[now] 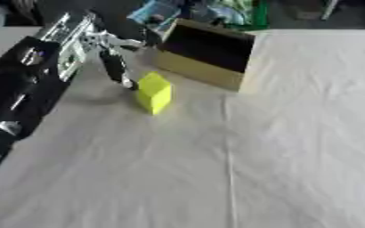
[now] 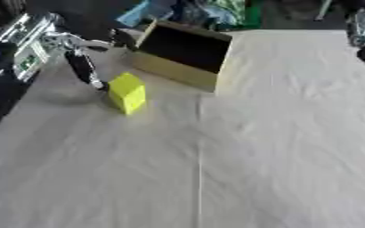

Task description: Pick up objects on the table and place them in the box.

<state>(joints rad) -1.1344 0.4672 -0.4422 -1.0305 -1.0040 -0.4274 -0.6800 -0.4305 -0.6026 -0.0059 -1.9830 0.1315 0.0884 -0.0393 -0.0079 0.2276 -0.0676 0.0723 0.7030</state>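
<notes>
White cloth covers the bench (image 1: 279, 156). Yellow block (image 1: 154, 92) sits on it, left of centre, just in front of the open box (image 1: 205, 53). Left hand (image 1: 111, 55) reaches in from the left, fingers extended down, one tip by the box's left side, the other at the block's left edge, not curled round it. Right hand barely visible, top right; state unclear.
</notes>
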